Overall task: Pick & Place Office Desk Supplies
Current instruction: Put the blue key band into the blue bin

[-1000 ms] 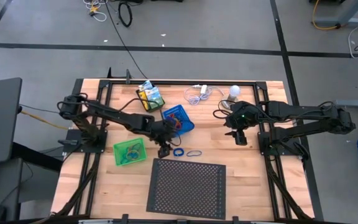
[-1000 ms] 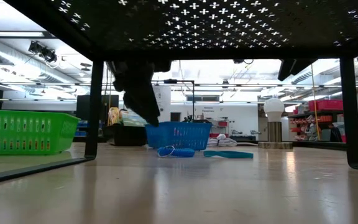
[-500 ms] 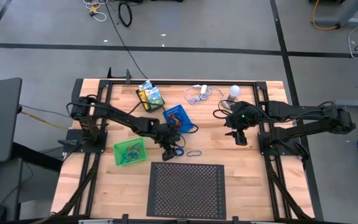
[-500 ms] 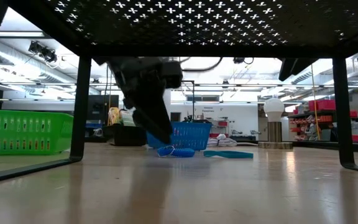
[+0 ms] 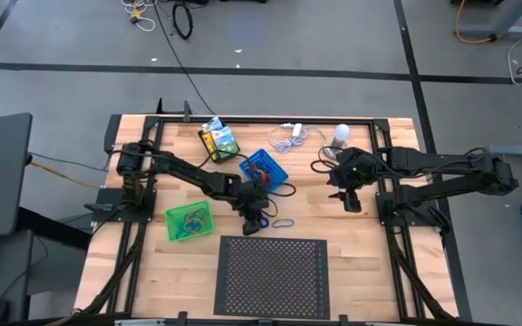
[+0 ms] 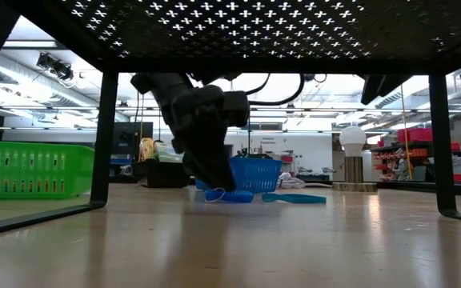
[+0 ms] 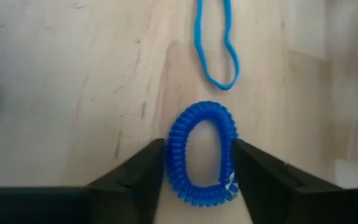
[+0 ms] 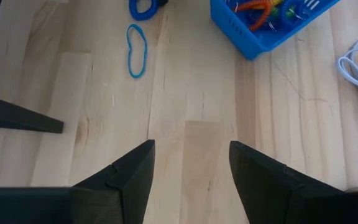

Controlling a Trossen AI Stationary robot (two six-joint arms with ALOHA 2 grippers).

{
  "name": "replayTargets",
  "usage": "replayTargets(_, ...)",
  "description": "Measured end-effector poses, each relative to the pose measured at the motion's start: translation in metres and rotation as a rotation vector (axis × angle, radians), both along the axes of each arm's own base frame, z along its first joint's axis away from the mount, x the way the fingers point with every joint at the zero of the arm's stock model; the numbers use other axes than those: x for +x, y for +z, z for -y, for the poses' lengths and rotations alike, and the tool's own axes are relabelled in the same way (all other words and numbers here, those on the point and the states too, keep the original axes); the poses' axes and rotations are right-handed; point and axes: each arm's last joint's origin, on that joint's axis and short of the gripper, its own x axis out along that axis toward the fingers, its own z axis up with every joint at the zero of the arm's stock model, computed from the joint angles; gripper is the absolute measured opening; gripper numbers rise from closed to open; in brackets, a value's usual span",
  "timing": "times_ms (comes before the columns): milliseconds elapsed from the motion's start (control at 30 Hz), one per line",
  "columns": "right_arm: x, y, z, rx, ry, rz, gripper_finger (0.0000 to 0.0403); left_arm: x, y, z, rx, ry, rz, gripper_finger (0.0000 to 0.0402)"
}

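The left gripper [image 7: 197, 165] is down at the wooden table [image 5: 352, 263], its two dark fingers [image 7: 143, 167] bracketing the blue coiled plastic loop [image 7: 201, 152] and touching its sides. The loop lies flat just beside the thin blue rubber band [image 7: 216, 46], near the blue mesh tray [image 5: 263, 172]. The right gripper [image 8: 191, 168] hovers well apart with fingers spread, holding nothing.

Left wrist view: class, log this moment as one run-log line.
left gripper: fingers either side of blue coiled loop, on table | thin blue band: lying just beyond | right gripper: open, waiting above table
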Motion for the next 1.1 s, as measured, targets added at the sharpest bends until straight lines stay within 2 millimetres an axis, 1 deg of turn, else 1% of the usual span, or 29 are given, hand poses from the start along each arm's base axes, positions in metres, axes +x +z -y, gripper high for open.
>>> replayTargets(67, 0.000, 0.000, 0.000, -0.003, 0.004, -0.001, 0.0215, 0.000, 0.000, 0.002, -0.004, 0.003, -0.007, 0.0141)
replayTargets(167, 0.000, 0.000, 0.000, -0.009, 0.013, -0.001, 0.0215, -0.001, -0.001, 0.005, 0.006, 0.011, -0.015, 0.0045)
replayTargets(200, 0.000, 0.000, 0.000, -0.010, 0.014, -0.001, 0.0215, -0.001, -0.001, 0.006, -0.003, 0.015, -0.021, 0.0027)
replayTargets(233, 0.000, 0.000, 0.000, -0.010, 0.015, -0.001, 0.0215, -0.002, -0.001, 0.006, -0.008, 0.018, -0.032, 0.0019)
replayTargets(333, 0.000, 0.000, 0.000, -0.011, 0.015, 0.000, 0.0215, -0.005, 0.001, 0.011, 0.012, 0.033, -0.056, 0.0008)
replayTargets(467, 0.000, 0.000, 0.000, -0.013, 0.018, 0.001, 0.0215, -0.013, 0.012, 0.017, 0.107, 0.063, -0.072, 0.0006)
replayTargets(633, 0.001, 0.001, 0.000, -0.017, 0.021, 0.018, 0.0215, -0.021, 0.046, 0.020, 0.237, 0.105, 0.016, 0.0006)
replayTargets(767, 0.003, 0.002, 0.000, -0.024, 0.033, 0.045, 0.0215, -0.026, 0.070, 0.016, 0.337, 0.147, 0.099, 0.0006)
replayTargets(833, 0.005, 0.003, 0.000, -0.027, 0.037, 0.064, 0.0215, -0.027, 0.080, 0.009, 0.373, 0.167, 0.137, 0.0005)
replayTargets(867, 0.006, 0.004, 0.000, -0.027, 0.041, 0.073, 0.0215, -0.027, 0.082, 0.004, 0.388, 0.176, 0.143, 0.0005)
replayTargets(933, 0.007, 0.005, 0.001, -0.033, 0.045, 0.095, 0.0215, -0.026, 0.083, -0.008, 0.412, 0.193, 0.150, 0.0005)
replayTargets(1100, 0.011, 0.008, 0.001, -0.048, 0.058, 0.139, 0.0215, -0.026, 0.080, -0.046, 0.469, 0.253, 0.112, 0.0005)
